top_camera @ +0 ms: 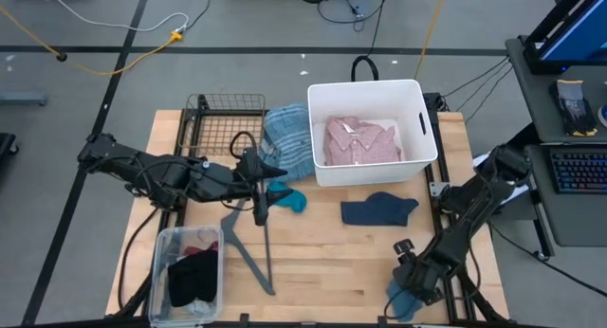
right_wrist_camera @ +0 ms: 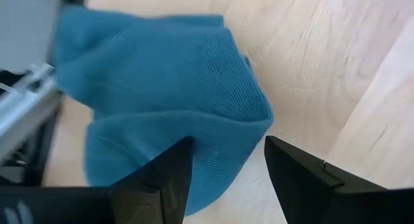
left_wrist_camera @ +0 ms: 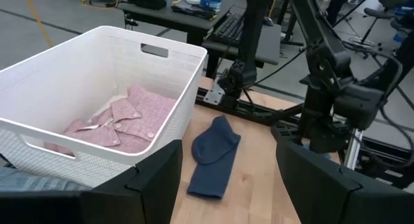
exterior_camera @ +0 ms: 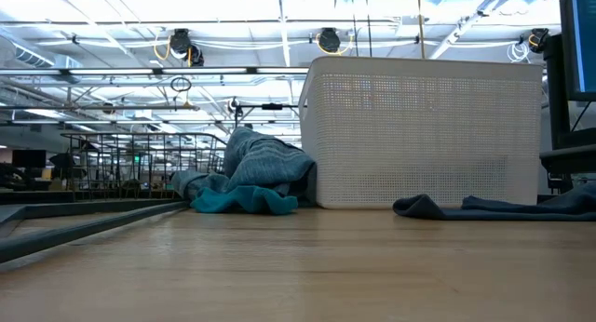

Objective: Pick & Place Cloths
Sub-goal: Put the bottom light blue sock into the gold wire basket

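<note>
Over blue beanie [right_wrist_camera: 162,114], right end effector [right_wrist_camera: 226,162] gapes.

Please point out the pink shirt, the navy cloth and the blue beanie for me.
pink shirt [top_camera: 361,141]: high view, middle of its folded front, inside the tub.
navy cloth [top_camera: 377,210]: high view, middle of the piece.
blue beanie [right_wrist_camera: 162,88]: right wrist view, centre of its ribbed knit.

Overhead, table-level and left wrist views share the white tub [top_camera: 372,131]; right wrist looks close, apparently downward.
</note>
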Controlling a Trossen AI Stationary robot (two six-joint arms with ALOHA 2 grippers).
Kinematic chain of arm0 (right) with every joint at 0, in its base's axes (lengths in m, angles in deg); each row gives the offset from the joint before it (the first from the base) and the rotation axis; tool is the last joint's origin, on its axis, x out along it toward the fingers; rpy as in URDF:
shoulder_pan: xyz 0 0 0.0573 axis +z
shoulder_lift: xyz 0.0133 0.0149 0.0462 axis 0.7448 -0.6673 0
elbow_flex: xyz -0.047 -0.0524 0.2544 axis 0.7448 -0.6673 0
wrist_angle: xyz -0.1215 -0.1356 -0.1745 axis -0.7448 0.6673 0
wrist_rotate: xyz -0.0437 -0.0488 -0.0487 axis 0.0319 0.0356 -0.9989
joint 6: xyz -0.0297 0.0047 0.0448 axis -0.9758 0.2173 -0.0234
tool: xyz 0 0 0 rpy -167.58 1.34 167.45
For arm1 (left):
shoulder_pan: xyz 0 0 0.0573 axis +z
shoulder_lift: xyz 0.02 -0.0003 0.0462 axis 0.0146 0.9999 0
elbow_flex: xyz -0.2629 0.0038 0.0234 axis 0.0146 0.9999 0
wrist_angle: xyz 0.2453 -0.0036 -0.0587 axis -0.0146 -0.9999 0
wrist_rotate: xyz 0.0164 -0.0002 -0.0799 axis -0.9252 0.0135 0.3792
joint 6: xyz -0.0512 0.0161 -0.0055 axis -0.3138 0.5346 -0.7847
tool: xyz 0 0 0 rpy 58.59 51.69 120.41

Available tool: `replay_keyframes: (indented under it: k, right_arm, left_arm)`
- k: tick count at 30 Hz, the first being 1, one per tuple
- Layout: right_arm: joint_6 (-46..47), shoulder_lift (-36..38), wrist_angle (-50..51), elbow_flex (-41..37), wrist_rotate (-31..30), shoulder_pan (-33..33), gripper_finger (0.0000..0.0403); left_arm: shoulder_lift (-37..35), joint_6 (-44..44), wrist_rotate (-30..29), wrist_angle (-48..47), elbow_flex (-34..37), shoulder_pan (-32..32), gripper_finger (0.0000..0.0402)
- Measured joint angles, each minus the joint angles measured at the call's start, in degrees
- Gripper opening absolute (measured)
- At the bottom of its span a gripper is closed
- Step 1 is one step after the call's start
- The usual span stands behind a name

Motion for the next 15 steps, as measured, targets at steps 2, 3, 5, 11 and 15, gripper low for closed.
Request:
replay_keyframes:
  k: [2, 3, 5, 11, 15]
  right_arm:
    - [-0.45, -1.82, -0.02, 0.0, 0.0, 0.0, 0.0185]
    - [-0.47, -2.8, -0.04, 0.0, 0.0, 0.0, 0.0185]
    - [-0.39, -4.29, -0.07, 0.0, 0.03, 0.0, 0.0185]
    - [-0.32, -5.31, -0.25, 0.11, 0.0, -0.17, 0.0179]
    - [-0.32, -5.33, -0.21, 0.09, 0.07, -0.41, 0.0147]
  left_arm:
    - [0.0, 0.0, -0.04, -0.01, 0.0, 0.0, 0.0255]
    - [0.0, -0.04, -0.04, -0.02, 0.0, 0.0, 0.0255]
    - [0.0, -0.13, -0.04, -0.02, 0.0, 0.0, 0.0255]
    - [0.0, -0.13, -0.04, -0.01, 0.0, 0.01, 0.0255]
    - [0.0, -0.12, -0.05, -0.02, 0.0, 0.02, 0.0255]
